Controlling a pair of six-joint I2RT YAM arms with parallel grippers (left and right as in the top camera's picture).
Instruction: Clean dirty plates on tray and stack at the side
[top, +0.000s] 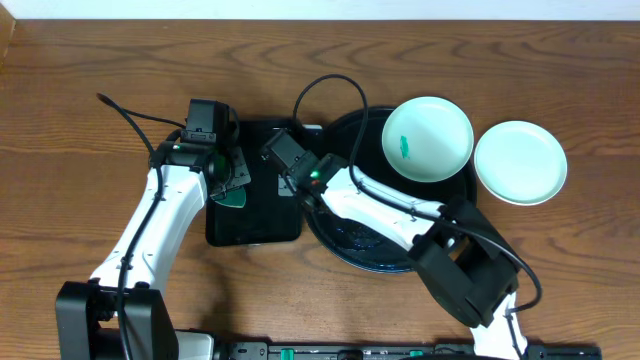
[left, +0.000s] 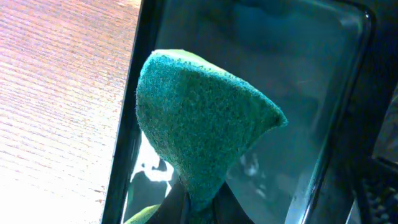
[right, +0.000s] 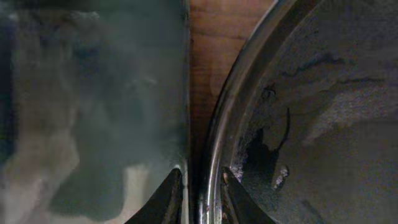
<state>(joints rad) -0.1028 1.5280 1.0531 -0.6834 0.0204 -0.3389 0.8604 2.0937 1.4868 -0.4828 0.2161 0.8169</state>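
The round black tray (top: 360, 250) holds one pale mint plate (top: 432, 140) at its far right, marked with a small teal smear (top: 404, 146). A second pale plate (top: 520, 162) lies on the table just right of the tray. My right gripper (top: 298, 188) hangs over the tray's left rim (right: 249, 74). In the right wrist view this gripper (right: 200, 177) stands narrowly open, one finger on each side of the rim. My left gripper (left: 199, 202) is shut on a green sponge (left: 205, 118) above the rectangular black tray (top: 250, 230).
The rectangular black tray (right: 93, 93) lies right beside the round tray, with only a narrow strip of wooden table (right: 205, 37) between them. A black cable (top: 330, 90) loops over the table behind the right wrist. Both arms reach in from the front edge.
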